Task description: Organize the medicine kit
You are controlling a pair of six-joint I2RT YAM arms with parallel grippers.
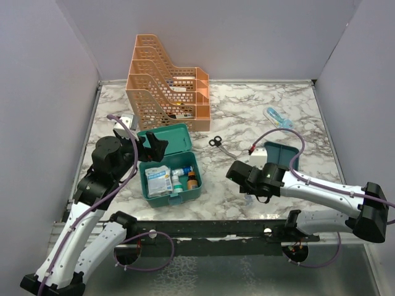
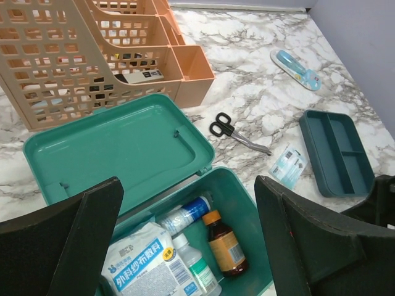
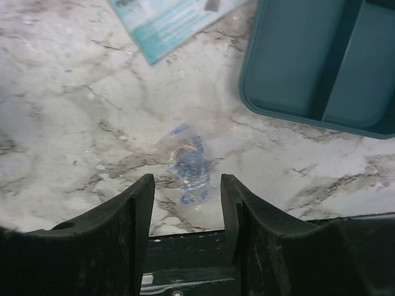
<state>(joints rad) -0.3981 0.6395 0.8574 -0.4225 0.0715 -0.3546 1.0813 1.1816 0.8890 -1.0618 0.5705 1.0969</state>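
The teal medicine kit [image 1: 196, 185] lies open on the marble table, its lid [image 1: 162, 138] flat behind it. Inside are a white gauze packet [image 2: 145, 268], a brown bottle [image 2: 225, 250], a clear bottle [image 2: 196, 266] and a blue-and-white tube [image 2: 185, 213]. My left gripper [image 1: 154, 145] is open and empty above the box, its fingers wide apart in the left wrist view [image 2: 188, 185]. The teal divided tray [image 1: 282, 154] lies to the right and shows in both wrist views [image 2: 336, 151] [image 3: 321, 61]. My right gripper [image 3: 187, 185] is open, low over a small clear blue sachet [image 3: 190, 168] near the table's front edge.
An orange perforated file rack [image 1: 166, 80] stands behind the kit. Black-handled scissors [image 1: 215, 142] lie between kit and tray. A blue-and-white item [image 1: 278, 117] lies at the back right. A small light-blue packet [image 2: 288, 165] lies beside the tray. A black rail [image 3: 185, 256] runs along the front edge.
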